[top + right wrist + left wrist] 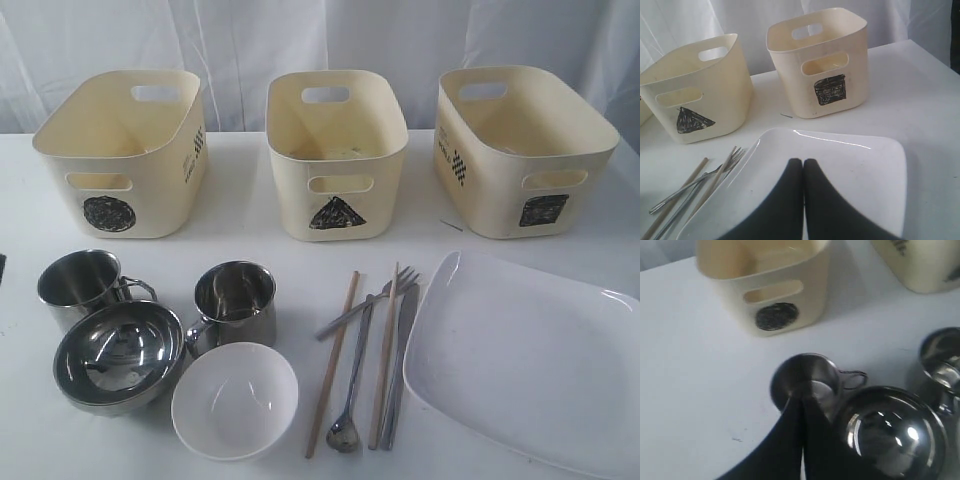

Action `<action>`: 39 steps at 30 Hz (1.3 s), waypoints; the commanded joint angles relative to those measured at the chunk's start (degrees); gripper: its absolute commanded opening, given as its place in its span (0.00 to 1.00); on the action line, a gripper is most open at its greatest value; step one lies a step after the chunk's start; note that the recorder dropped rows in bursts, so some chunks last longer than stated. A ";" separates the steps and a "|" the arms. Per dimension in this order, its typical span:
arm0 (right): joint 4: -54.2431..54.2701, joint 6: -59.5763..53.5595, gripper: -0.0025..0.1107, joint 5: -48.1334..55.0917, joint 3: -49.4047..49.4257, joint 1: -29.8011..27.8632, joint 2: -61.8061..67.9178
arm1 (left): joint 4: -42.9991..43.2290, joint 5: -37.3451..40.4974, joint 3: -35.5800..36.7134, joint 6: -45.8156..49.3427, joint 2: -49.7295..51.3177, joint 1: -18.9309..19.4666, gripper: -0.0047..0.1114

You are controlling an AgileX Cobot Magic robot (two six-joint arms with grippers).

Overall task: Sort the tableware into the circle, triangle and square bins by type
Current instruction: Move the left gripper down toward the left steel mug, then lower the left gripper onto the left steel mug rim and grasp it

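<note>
Both pincers are pinched shut and empty. The left gripper (802,401) points towards the leftmost steel handled mug (807,374), front-left of the cream triangle-marked bin (337,160). The right gripper (803,162) points towards the large white square plate (860,167), front-right of it. The mug looks light, rigid and slick, so grip its rim. The plate is probably brittle, so take its raised edge.

Far-left mug (78,285), middle mug (236,300), steel bowl (118,355): polished metal, mirror-like inside w/ bright glints. Spoon (343,434), fork (404,281), knife (400,365): same shiny metal, smooth. Chopsticks (333,362): bare wood, matt, light brown. White bowl (234,400) & plate (530,360): glossy, smooth, ceramic-looking. Circle bin (125,150), triangle bin (335,150), square bin (520,150): cream plastic, smooth, low sheen; marks scribbled matt black. Surface (250,220): white, matt. Backdrop (300,40): white cloth, folded. Left hand (801,402), right hand (803,164): matt black.
</note>
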 commanded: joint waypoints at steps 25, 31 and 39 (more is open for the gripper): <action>-0.15 0.09 0.02 -0.49 0.31 0.16 -0.26 | -15.46 7.93 -2.22 12.10 5.96 -0.57 0.04; -0.15 0.09 0.02 -0.49 0.31 0.16 -0.26 | -15.46 5.14 -2.22 10.65 10.04 1.75 0.04; -0.15 0.09 0.02 -0.49 0.31 0.16 -0.26 | -18.50 1.12 -2.43 10.51 11.21 5.51 0.10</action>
